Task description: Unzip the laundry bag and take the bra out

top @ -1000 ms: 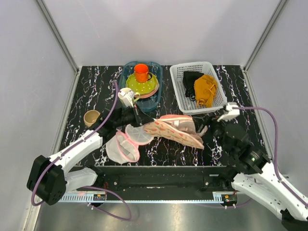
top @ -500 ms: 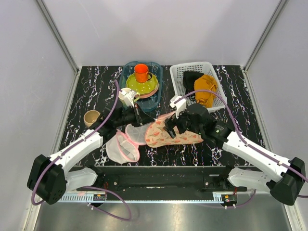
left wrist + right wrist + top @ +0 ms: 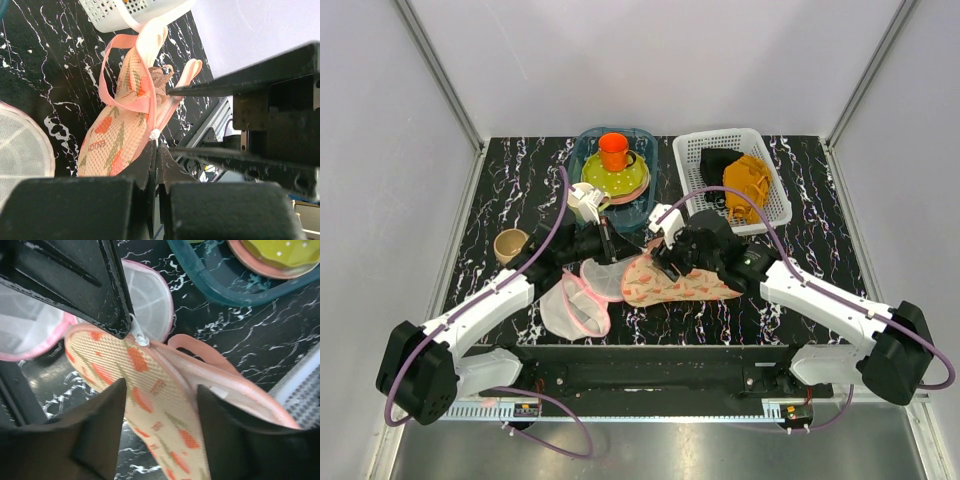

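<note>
my left gripper (image 3: 155,150) is pinched tight on the zip pull at one end of the laundry bag (image 3: 685,282), the two fingers meeting on its tab with no gap that i can see. my right gripper (image 3: 160,405) hangs just above that same end with its fingers spread, and only the printed peach fabric shows below them

the bag is held up above the table (image 3: 800,210) in front of both arms, just to the right of the round white mesh pouch (image 3: 565,305). seen from above, its long axis runs left to right, dipping a little toward me at the right end. my left hold sits at the left end of that axis

what matters is the zip pull (image 3: 141,339). it is a small metal tab on the pink rim, held in the tips of my left fingers. it lies just past my right fingertips, a shade toward the left one. the right gripper is the free one, and the left holds the pull. i judge the step in hand to be steadying the bag: the right needs to close on the fabric and rim beside the pull, to hold the bag while the left has the pull

the bra i cannot make out. a pale crumple shows between the bag's halves in the left wrist view, too unclear to name, so i take the bra to be inside
</note>
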`<state>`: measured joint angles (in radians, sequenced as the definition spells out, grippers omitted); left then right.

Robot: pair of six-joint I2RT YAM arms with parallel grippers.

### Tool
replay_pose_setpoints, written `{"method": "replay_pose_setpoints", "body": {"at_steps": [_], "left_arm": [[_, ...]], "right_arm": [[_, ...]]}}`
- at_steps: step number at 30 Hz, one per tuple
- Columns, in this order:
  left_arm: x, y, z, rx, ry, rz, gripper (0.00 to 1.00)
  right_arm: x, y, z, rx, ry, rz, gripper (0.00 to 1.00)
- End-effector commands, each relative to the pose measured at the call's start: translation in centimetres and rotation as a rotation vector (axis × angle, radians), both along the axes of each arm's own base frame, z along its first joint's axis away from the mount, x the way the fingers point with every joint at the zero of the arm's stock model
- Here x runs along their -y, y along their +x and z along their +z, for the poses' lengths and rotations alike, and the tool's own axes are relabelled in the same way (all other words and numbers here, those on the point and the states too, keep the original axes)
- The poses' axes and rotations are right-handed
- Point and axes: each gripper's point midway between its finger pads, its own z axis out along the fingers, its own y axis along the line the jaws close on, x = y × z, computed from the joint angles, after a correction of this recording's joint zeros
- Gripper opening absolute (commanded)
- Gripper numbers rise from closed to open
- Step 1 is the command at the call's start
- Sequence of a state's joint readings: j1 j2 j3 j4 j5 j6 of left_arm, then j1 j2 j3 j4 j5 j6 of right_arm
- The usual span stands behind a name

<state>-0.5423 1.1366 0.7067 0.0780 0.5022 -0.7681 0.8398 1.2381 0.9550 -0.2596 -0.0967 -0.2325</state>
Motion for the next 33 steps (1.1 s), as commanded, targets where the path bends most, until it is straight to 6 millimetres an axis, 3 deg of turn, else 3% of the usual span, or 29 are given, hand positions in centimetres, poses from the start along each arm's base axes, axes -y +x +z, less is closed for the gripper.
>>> {"method": "replay_pose_setpoints", "body": {"at_steps": [1, 2, 3, 5, 6, 8, 9, 10, 12, 13, 20, 22, 26, 31, 33], "left_arm": [[0.7, 0.1, 3.3, 0.106, -0.053, -0.035, 0.0], [0.7, 0.1, 3.4, 0.107, -0.053, -0.033, 0.0], [0.7, 0.1, 3.3, 0.105, -0.051, -0.032, 0.0], [0.6, 0.1, 3.2, 0.102, -0.043, -0.031, 0.0], [0.5, 0.2, 3.3, 0.106, -0.041, -0.025, 0.0], [0.4, 0.2, 3.4, 0.109, -0.036, -0.022, 0.0], [0.4, 0.1, 3.5, 0.112, -0.035, -0.021, 0.0], [0.3, 0.1, 3.5, 0.116, -0.033, -0.021, 0.0], [0.3, 0.2, 3.6, 0.118, -0.027, -0.017, 0.0], [0.2, 0.2, 3.7, 0.125, -0.023, -0.016, 0.0], [-1.7, 1.2, 2.7, 0.119, 0.06, 0.075, 0.0], [-2.3, 1.0, 1.7, 0.096, 0.068, 0.085, 0.0], [-2.8, -0.4, -0.7, 0.035, 0.074, 0.069, 0.0], [-3.8, -2.2, -6.5, -0.096, 0.088, 0.098, 0.0], [-3.9, -2.5, -7.8, -0.141, 0.08, 0.112, 0.0]], "right_arm": [[-1.2, 1.7, 3.6, 0.137, 0.066, 0.002, 0.55], [-1.1, 1.9, 3.6, 0.143, 0.071, -0.011, 0.45], [-0.9, 1.8, 4.3, 0.159, 0.091, -0.019, 0.18], [-0.2, 1.7, 4.3, 0.181, 0.112, -0.044, 0.0], [0.3, 1.5, 5.0, 0.193, 0.134, -0.061, 0.0], [1.4, 1.3, 4.0, 0.194, 0.125, -0.096, 0.0], [2.1, 1.0, 4.7, 0.203, 0.154, -0.126, 0.0], [3.0, 0.9, 3.6, 0.195, 0.138, -0.156, 0.0], [4.2, 0.3, 4.0, 0.201, 0.173, -0.191, 0.0], [4.8, 0.0, 3.1, 0.188, 0.164, -0.21, 0.0], [8.9, -1.7, 3.1, 0.128, 0.309, -0.404, 0.0], [10.2, -1.9, 3.0, 0.133, 0.34, -0.466, 0.0], [11.1, -2.2, 2.9, 0.092, 0.433, -0.54, 0.0], [11.4, -2.2, 1.8, 0.068, 0.441, -0.575, 0.0], [11.5, -2.2, 1.7, 0.069, 0.441, -0.583, 0.0]]}}
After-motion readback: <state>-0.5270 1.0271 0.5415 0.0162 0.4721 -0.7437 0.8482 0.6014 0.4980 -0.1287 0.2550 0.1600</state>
